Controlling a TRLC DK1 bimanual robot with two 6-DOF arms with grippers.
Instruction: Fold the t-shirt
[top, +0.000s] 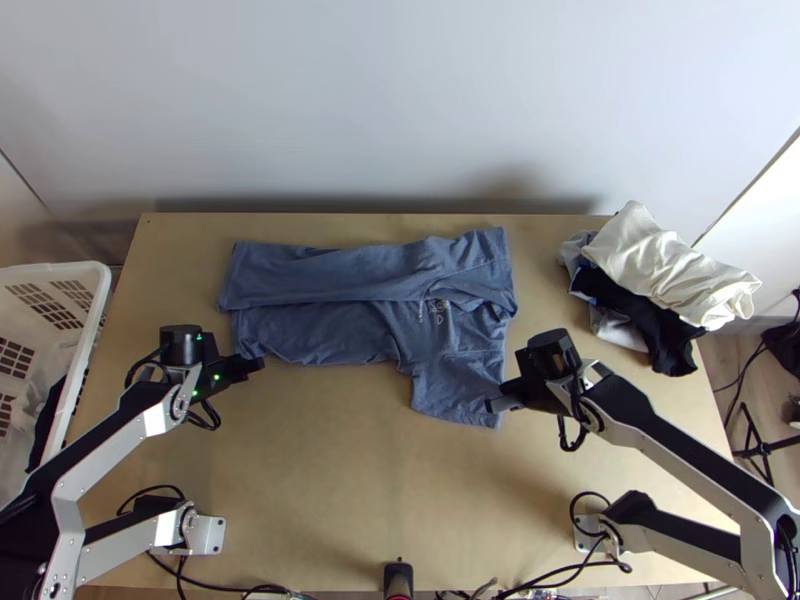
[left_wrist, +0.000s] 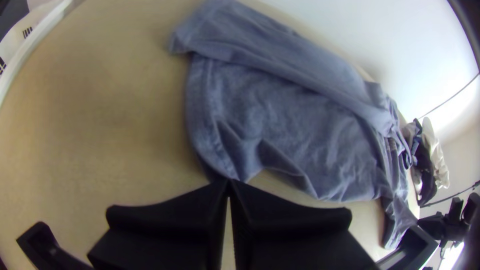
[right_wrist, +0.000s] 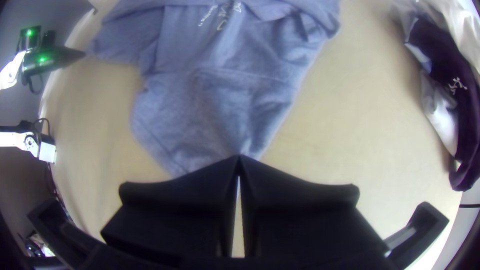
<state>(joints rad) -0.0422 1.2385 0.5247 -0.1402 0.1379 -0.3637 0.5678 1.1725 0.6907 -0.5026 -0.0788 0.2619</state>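
A blue-grey cotton t-shirt (top: 345, 335) with a small pale print (top: 440, 310) on its chest lies across the far half of the light wooden table (top: 350, 480), its long far side folded over lengthwise on top of the body; the bottom hem is toward the left side of the table and the neck end toward the right; the near short sleeve (top: 455, 388) sticks out toward the table's near edge, unfolded and lightly wrinkled.

The left gripper (top: 257, 365), wide, flat and black, is at the near corner of the bottom hem; its fingers are together at the tips, clamped on that corner, with small creases running away from them; the near edge of the body lies in a loose wave beside it.

The right gripper (top: 494, 405), likewise flat and black, is at the end of the near sleeve; its fingers are closed at the tips on the sleeve's edge.

At the table's far right lies a bunched pile of cloths, a cream one (top: 665, 275) over a black one (top: 640, 320), with grey cloth (top: 615, 328) beneath; a white plastic basket (top: 102, 290) with slotted walls stands at the left edge.
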